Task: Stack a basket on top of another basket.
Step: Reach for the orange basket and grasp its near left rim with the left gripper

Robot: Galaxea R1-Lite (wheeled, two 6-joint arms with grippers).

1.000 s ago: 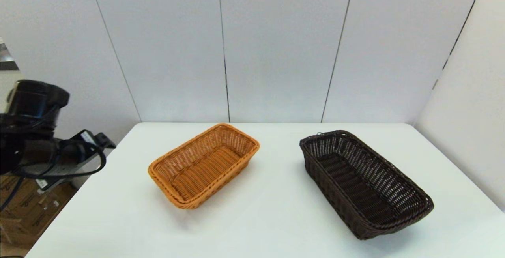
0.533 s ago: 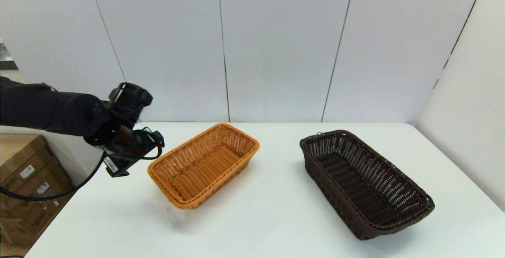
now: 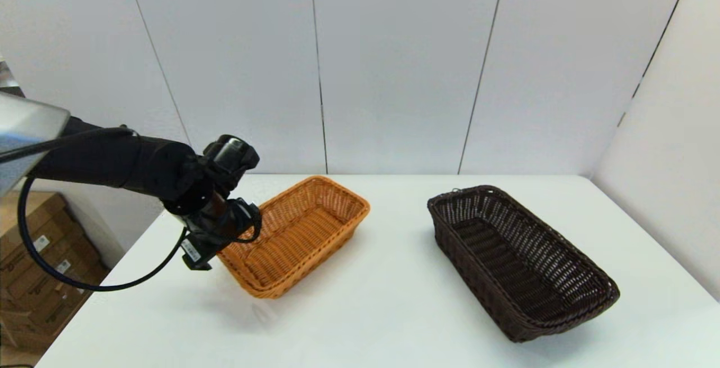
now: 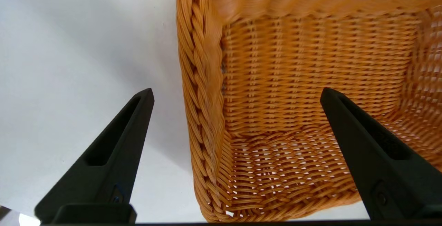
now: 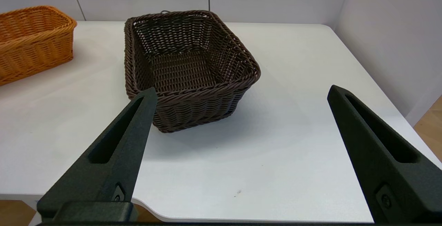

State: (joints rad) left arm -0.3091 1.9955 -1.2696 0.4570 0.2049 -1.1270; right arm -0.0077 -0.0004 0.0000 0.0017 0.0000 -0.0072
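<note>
The left gripper [image 4: 234,94] has swung in over the orange-tan basket [image 3: 292,236] at 10 o'clock, fingers spread astride its rim, likely to grasp; the dark basket [image 3: 520,261] sits at 2 o'clock.

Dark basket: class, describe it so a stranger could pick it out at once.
On the white table stand two woven baskets, apart from each other. The dark basket is on the robot's right side, with no gripper near it. It is almost black, while the orange basket lies under the open left gripper.
</note>
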